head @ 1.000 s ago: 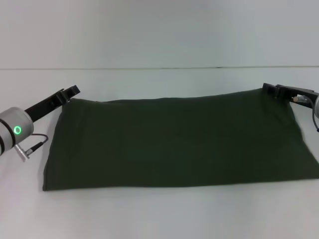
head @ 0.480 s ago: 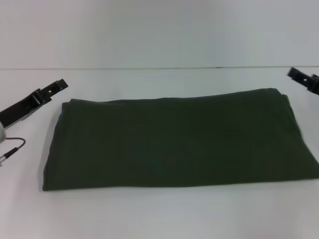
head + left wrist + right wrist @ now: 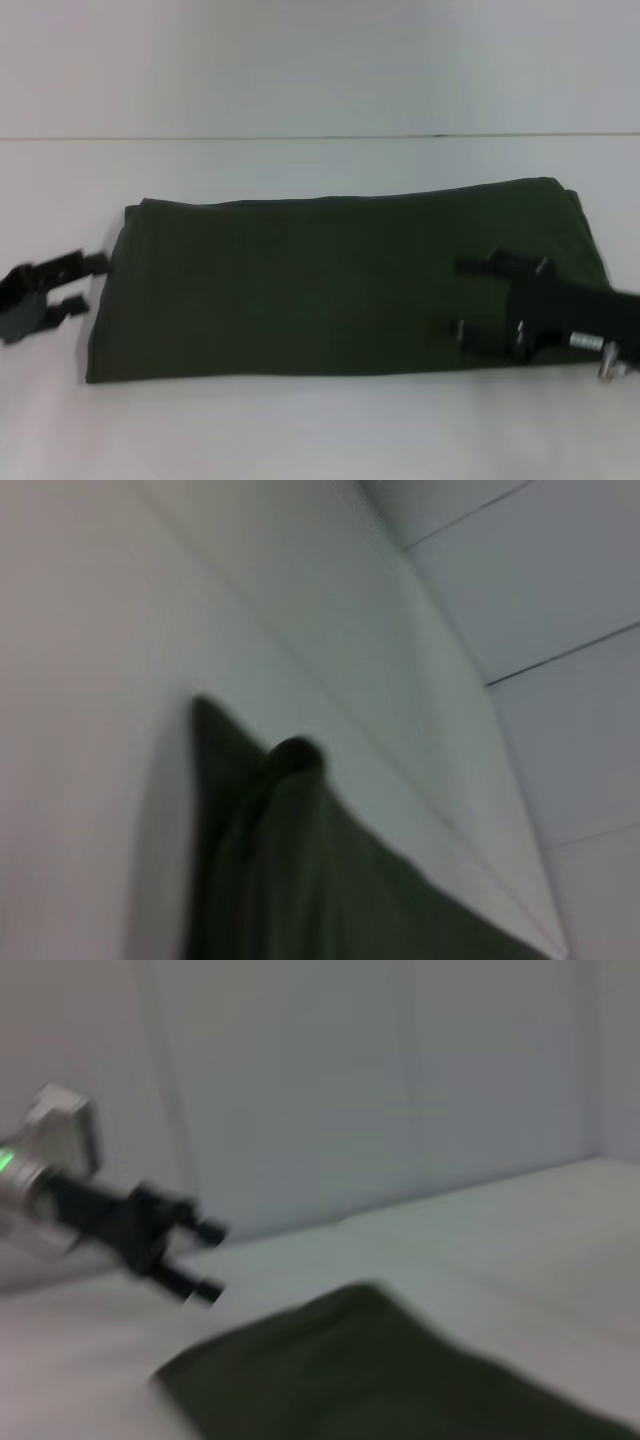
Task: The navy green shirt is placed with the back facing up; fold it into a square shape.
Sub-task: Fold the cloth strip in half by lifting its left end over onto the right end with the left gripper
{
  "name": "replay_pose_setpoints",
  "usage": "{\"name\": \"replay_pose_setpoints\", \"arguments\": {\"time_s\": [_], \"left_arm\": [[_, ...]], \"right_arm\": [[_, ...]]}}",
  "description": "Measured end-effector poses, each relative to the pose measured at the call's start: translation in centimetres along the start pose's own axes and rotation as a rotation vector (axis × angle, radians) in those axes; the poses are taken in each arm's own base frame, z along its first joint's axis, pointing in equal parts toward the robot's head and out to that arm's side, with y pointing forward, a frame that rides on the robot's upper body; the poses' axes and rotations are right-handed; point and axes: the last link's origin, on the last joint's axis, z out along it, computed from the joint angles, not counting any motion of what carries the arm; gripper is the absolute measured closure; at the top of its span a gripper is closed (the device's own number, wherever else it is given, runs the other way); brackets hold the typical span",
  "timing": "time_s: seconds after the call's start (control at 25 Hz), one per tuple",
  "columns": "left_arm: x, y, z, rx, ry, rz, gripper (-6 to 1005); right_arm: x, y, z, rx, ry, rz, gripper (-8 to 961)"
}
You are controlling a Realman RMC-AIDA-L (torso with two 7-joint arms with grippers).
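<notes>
The navy green shirt (image 3: 340, 285) lies flat on the white table (image 3: 300, 430) as a wide folded rectangle, plain side up. My left gripper (image 3: 80, 284) is open and empty, just off the shirt's left edge, well above the table surface. My right gripper (image 3: 466, 298) is open and empty, over the shirt's right front part, fingers pointing left. The left wrist view shows a rumpled shirt corner (image 3: 300, 860). The right wrist view shows the shirt (image 3: 400, 1380) and, farther off, the left gripper (image 3: 207, 1259).
The white table reaches to a pale wall (image 3: 320, 60) at the back. Bare table shows in front of the shirt and to its left.
Both grippers have left the shirt's back corners and come forward. The left one moved to the left edge; the right one swung in over the shirt's right front. The shirt has not moved.
</notes>
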Motion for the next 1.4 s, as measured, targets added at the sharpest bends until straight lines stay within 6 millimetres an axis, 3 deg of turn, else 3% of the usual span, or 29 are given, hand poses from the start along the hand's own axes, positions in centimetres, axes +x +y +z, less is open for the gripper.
{"name": "replay_pose_setpoints", "arguments": {"time_s": [0.28, 0.52, 1.4], "left_arm": [[-1.7, -1.4, -2.0, 0.127, -0.121, -0.171, 120], [-2.0, -2.1, -1.2, 0.16, -0.126, -0.212, 122], [-2.1, -2.5, -0.2, 0.179, -0.119, -0.297, 123]], "right_arm": [[1.5, 1.8, 0.8, -0.098, 0.08, -0.08, 83], [2.4, 2.8, 0.8, -0.134, 0.094, -0.13, 82], [2.7, 3.2, 0.5, -0.144, 0.092, -0.116, 83]]}}
